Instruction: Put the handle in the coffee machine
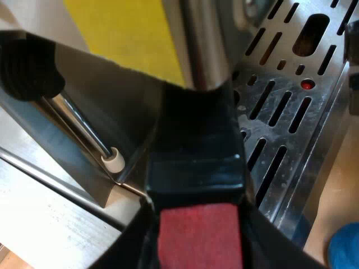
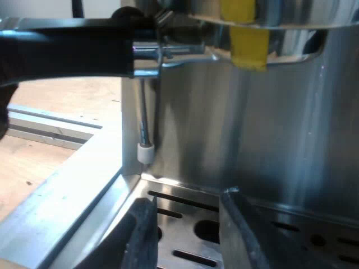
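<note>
Portafilter handle (image 1: 193, 145), wrapped in black tape, is clamped in my left gripper (image 1: 197, 227): the fingers press on either side of it just above its red end (image 1: 199, 241). Its long axis runs straight away from that claw and upward to the portafilter's metal head, which sits under the group head of the espresso machine (image 1: 112, 106), above the slotted drip tray (image 1: 322, 120). The steam wand (image 1: 78, 120) with its white tip hangs just beside the handle, apart from it. My judgement is that the head is already at the group head, so the coming move is a sideways swing of the handle to lock it. I cannot tell whether the lugs are seated. My right gripper (image 2: 188, 218) is open and holds nothing, low over the drip tray's edge and facing the machine's steel wall. From there I take the dark level bar above the wand to be the same handle, lying well above that claw. The left arm is the nearer, being already on it. There is no readable writing or brand. The yellow tape (image 2: 247, 42) on the group head is blank. A red dot (image 1: 307, 84) shows in the tray. What I take for the blue tamper (image 1: 345, 246) stands on the bench (image 1: 339, 190) by the tray's corner.
</note>
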